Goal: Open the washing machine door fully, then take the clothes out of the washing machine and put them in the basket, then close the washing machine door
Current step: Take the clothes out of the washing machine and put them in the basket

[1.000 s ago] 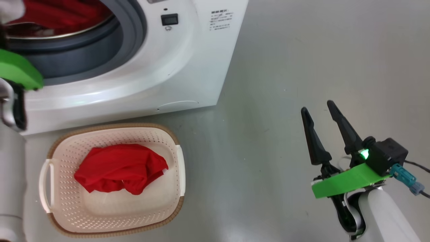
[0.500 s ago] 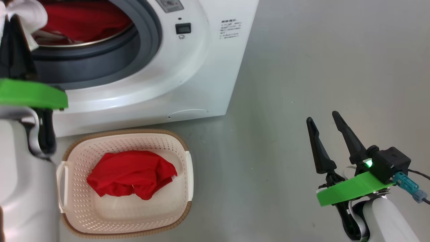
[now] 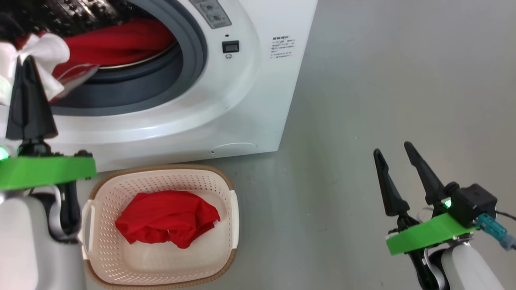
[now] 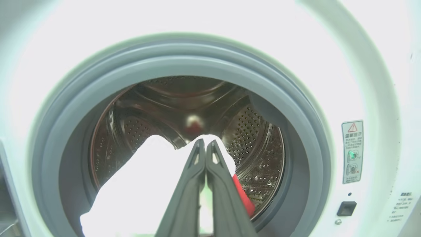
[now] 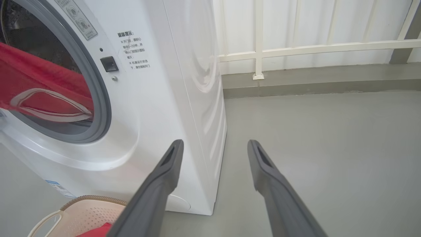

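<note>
the left gripper (image 3: 25, 64) is standing at the mouth of the washing machine (image 3: 242, 100), with its two fingers pressed together on a white cloth piece (image 3: 44, 46). in the left wrist view this gripper (image 4: 205, 143) is pinching only the upper edge of the cloth (image 4: 148, 184), and the rest is hanging loose below. the right gripper (image 3: 393, 149) is hanging over the bare floor (image 3: 363, 80), well apart from the machine, fingers spread and holding nothing.

a red garment (image 3: 117, 42) is lying in the drum (image 4: 256, 138), and one part of it with white trim is drooping over the grey rubber ring (image 3: 189, 52), touching the white cloth or very near it. i cannot tell if the two are tangled. if they are, i think the pull is going to drag the red one over the ring, and it may be falling on the floor at the machine's lower front edge and not in the basket (image 3: 225, 241).

the basket is standing on the floor just before the machine, with the other red garment (image 3: 167, 217) at its middle. the left gripper is not over the basket but beyond it and to its left, so a release here is risking that the cloth is landing on the rim or outside it. the pinch is also narrow, so the cloth may be slipping out.
</note>
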Robot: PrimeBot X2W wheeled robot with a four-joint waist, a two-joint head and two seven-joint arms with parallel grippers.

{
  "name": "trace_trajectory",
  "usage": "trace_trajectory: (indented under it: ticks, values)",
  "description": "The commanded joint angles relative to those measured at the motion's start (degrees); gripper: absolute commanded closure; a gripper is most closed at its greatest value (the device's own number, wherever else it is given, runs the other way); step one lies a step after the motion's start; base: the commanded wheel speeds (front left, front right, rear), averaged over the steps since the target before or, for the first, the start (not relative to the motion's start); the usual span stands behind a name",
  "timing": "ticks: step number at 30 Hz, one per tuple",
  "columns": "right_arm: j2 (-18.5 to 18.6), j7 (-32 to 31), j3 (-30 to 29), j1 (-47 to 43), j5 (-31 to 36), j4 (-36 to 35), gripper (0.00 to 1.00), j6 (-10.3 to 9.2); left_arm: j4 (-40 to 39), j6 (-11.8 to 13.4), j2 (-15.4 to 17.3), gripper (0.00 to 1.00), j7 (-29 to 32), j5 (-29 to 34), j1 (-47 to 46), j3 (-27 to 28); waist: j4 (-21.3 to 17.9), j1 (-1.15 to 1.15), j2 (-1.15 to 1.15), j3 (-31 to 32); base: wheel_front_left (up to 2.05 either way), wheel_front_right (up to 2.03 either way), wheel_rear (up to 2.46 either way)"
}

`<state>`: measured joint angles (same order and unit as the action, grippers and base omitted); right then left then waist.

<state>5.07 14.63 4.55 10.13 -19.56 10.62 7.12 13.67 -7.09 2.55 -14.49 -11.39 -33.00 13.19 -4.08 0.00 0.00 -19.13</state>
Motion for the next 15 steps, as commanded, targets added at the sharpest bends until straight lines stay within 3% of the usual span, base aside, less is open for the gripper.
trace_trajectory:
  ticks: [1, 15]
  values:
    - [0.48, 0.37, 0.97, -1.37, 0.48, -1.40, 0.00, 0.36, -4.20, -0.36, 1.29, 1.00, -0.51, 0.43, 1.77, 1.72, 0.26, 0.00, 0.00, 0.49, 0.00, 0.00, 0.00]
    - [0.73, 0.37, 0.57, -2.98, 0.59, -1.72, 0.00, 0.36, -21.59, -0.39, 0.38, 1.00, -0.51, 0.39, 8.54, 1.07, 0.90, 0.00, 0.00, 2.08, 0.00, 0.00, 0.00]
